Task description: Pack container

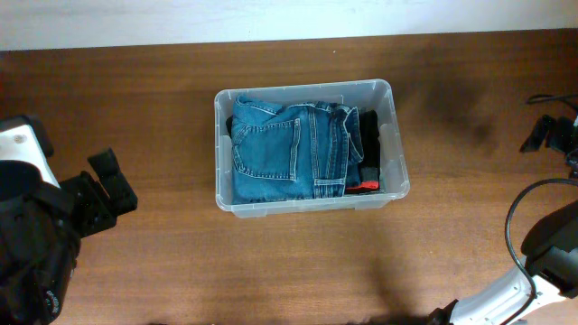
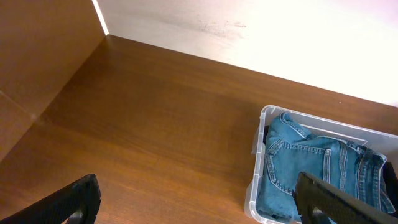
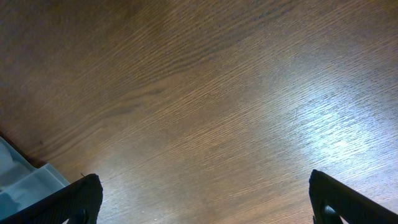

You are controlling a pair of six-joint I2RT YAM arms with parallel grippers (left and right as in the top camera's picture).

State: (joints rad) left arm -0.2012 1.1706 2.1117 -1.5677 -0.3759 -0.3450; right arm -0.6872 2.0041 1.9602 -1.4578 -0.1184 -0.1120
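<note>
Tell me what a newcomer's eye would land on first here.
First comes the clear plastic container at the middle of the brown wooden table, filled by folded blue jeans, with a dark garment squeezed in on the right arm's side. Next, both grippers stand wide open and empty: the left gripper beside the container, the right gripper over the table.

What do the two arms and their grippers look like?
Both arms are mostly black with white sections: left arm, right arm. A black cable loops beside the right one. The left gripper and right gripper have black, blocky fingers.
</note>
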